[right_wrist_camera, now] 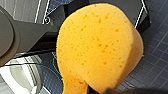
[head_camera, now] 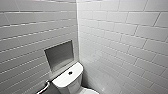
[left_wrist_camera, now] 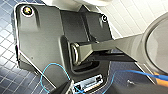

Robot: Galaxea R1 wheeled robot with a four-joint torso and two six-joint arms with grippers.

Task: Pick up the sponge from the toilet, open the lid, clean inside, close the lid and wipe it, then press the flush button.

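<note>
Sponge (right_wrist_camera: 100, 47) is pinched in our right gripper (right_wrist_camera: 97, 89), jaws squeezed onto 1 end so it bulges, over the dark blue floor tiles (right_wrist_camera: 156, 50). We see the toilet (head_camera: 73, 88) in the white-tiled corner (head_camera: 78, 37), flush button (head_camera: 70, 73) mid tank top (head_camera: 62, 80), grey wall niche (head_camera: 60, 55) just above it.

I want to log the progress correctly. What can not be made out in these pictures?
1. Head view: the toilet is mostly cut off by the bottom edge, so whether it is open cannot be told.
2. Right wrist view: the sponge hides most of what lies behind it.
3. Left wrist view: the robot's dark plate covers much of the tiled floor.
</note>
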